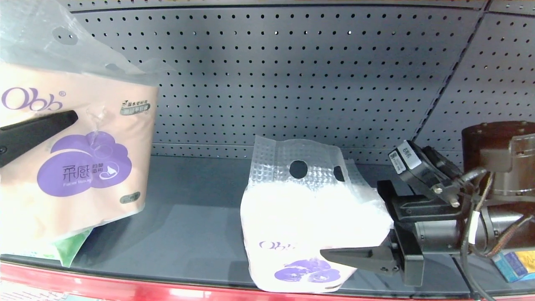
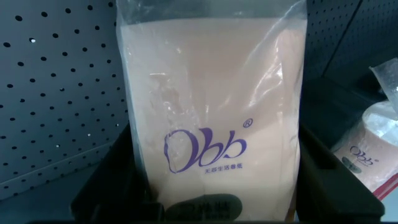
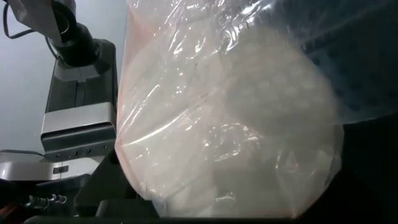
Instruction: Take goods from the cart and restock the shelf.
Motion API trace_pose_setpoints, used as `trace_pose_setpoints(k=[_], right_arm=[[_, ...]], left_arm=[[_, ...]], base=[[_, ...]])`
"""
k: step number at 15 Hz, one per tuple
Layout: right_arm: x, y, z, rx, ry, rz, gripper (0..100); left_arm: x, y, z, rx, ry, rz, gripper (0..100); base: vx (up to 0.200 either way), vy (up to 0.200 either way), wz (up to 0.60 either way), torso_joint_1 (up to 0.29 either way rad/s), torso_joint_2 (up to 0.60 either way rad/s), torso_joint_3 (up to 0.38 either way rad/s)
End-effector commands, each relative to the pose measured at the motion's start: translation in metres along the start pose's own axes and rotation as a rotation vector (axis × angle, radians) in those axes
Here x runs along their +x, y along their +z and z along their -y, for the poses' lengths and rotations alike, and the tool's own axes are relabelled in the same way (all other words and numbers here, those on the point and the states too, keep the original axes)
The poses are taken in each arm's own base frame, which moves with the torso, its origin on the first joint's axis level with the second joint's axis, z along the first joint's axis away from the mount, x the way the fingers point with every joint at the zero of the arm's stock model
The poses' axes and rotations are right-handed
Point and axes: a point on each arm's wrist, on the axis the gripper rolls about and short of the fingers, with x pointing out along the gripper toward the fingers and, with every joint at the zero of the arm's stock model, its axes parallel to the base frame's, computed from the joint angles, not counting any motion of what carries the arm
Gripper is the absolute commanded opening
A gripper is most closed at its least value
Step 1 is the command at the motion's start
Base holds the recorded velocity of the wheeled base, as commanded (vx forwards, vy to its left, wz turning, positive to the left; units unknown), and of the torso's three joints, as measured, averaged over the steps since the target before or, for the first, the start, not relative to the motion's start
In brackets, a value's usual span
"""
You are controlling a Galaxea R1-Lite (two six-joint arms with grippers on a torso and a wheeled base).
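- The head view looks forward and slightly down from close in front of the shelf [image 1: 196, 225], squarely facing its pegboard back [image 1: 292, 83]
- The left wrist view looks out from that wrist, very near the peach tissue pack [image 2: 211, 112], with the pegboard back behind it
- The right wrist view sits right up against the white tissue pack [image 3: 236, 137]
- Head and left wrist views share the peach tissue pack, the pegboard back and the white tissue pack; head and right wrist views share the white tissue pack
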Motion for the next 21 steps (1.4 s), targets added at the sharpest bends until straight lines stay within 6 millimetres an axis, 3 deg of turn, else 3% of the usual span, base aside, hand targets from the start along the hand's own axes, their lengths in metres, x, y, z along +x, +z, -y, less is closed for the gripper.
trace_pose_setpoints(k=[1, 6, 10, 14, 18, 21], right_arm=[[0.0, 0.0, -0.001, 0.003, 0.001, -0.002, 100], [-0.006, -0.001, -0.004, 0.0, -0.021, -0.002, 100], [-0.025, -0.005, -0.011, 0.0, -0.07, 0.009, 100], [-0.068, -0.029, -0.03, 0.022, -0.207, 0.02, 100], [-0.111, -0.057, -0.063, 0.023, -0.391, 0.068, 100], [-0.143, -0.082, -0.094, 0.061, -0.735, 0.124, 100]], left_arm=[[0.0, 0.0, 0.0, 0.0, -0.002, 0.0, 0], [-0.001, 0.001, 0.001, 0.004, -0.003, 0.006, 0], [-0.003, 0.0, 0.003, 0.002, -0.006, 0.003, 0], [-0.005, -0.008, 0.008, -0.009, -0.033, -0.009, 0], [-0.004, -0.012, 0.013, -0.018, -0.067, -0.017, 0], [-0.003, -0.019, 0.013, -0.032, -0.072, -0.035, 0]], base=[[0.0, 0.0, 0.0, 0.0, 0.0, 0.0], [0.0, 0.0, 0.0, 0.0, 0.0, 0.0], [0.0, 0.0, 0.0, 0.0, 0.0, 0.0], [0.0, 0.0, 0.0, 0.0, 0.0, 0.0], [0.0, 0.0, 0.0, 0.0, 0.0, 0.0], [0.0, 0.0, 0.0, 0.0, 0.0, 0.0]])
